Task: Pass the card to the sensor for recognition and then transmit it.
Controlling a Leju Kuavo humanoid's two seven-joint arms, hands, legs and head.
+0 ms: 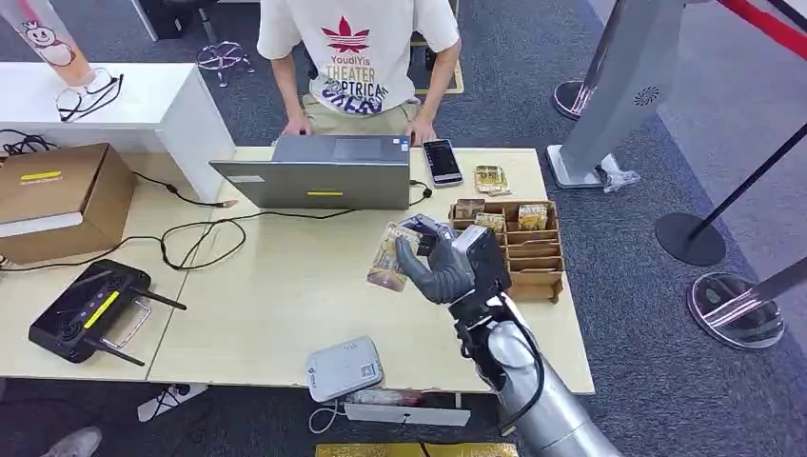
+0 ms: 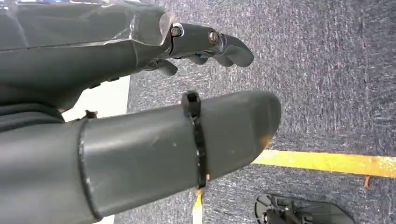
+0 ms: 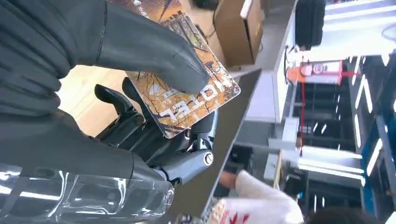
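1. Above the middle-right of the pale wooden table (image 1: 285, 305), the right hand (image 1: 447, 267) is up off the surface, thumb and fingers closed on a brown, autumn-toned printed card (image 1: 392, 257) — pinched firmly, thumb pressed on its face.
2. From the right wrist, that card (image 3: 187, 93) shows white lettering, with the thick grey thumb (image 3: 154, 51) on top and the darker fingers (image 3: 135, 126) curled beneath it.
3. The card hangs in the air between the grey laptop (image 1: 319, 171) and the wooden compartment tray (image 1: 533, 252), touching neither.
4. The white square sensor box (image 1: 343, 368) sits at the table's near edge — well apart from the card, nearer the robot.
5. The tray holds a few more cards in its far compartments; a black smartphone (image 1: 442, 162) lies just beside the laptop.
6. A person in a white printed T-shirt (image 1: 357, 48) sits at the far side, hands at the laptop.
7. The left hand (image 2: 140, 93) hangs over grey carpet (image 2: 327, 70), fingers loosely apart, holding nothing.
8. On the left of the table: a brown cardboard box (image 1: 57, 200) and a black controller with antennas (image 1: 90, 309).
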